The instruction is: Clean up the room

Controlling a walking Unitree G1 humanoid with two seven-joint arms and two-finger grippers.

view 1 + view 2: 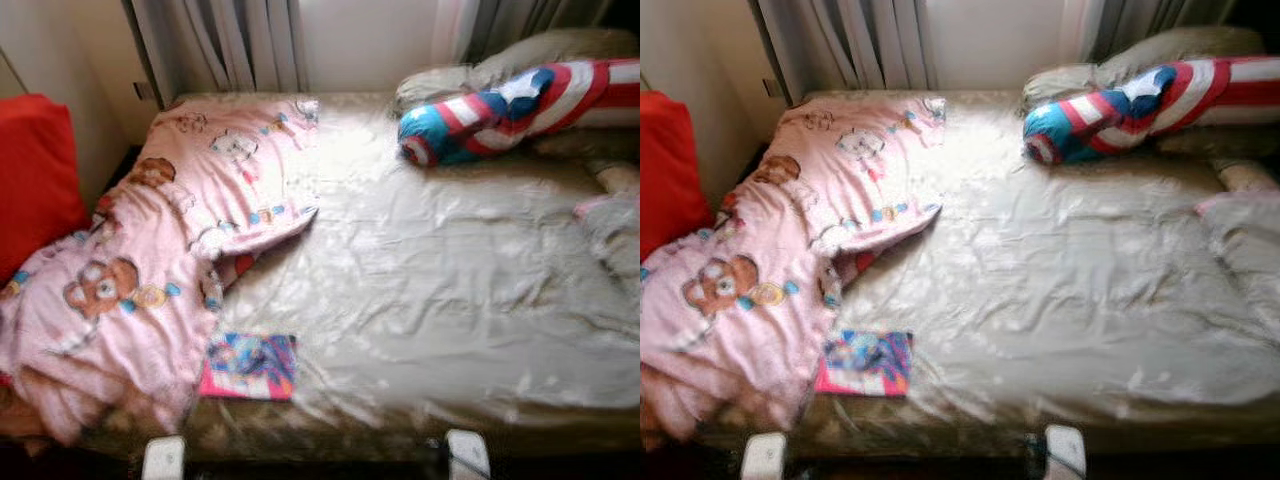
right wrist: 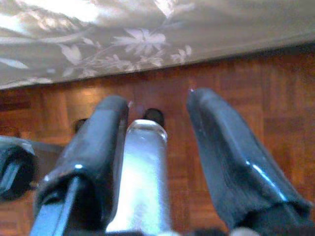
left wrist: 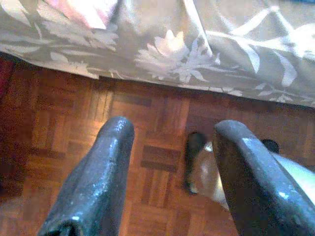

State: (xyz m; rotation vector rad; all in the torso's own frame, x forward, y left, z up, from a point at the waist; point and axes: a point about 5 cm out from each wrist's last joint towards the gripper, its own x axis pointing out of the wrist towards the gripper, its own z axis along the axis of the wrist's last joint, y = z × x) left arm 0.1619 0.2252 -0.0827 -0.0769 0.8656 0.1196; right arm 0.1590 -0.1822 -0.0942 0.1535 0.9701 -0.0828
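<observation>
Approach step: both arms hang low, left claw [image 3: 170, 177] and right claw [image 2: 157, 167] spread, empty. Rumpled pink teddy-bear blanket [image 1: 150, 270] and colourful book [image 1: 250, 366] on the bed [image 1: 450, 300] need reaching next.

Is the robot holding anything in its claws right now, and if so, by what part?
Nothing. Both the left gripper and the right gripper hang open over the wooden floor, beside the bed's edge.
</observation>
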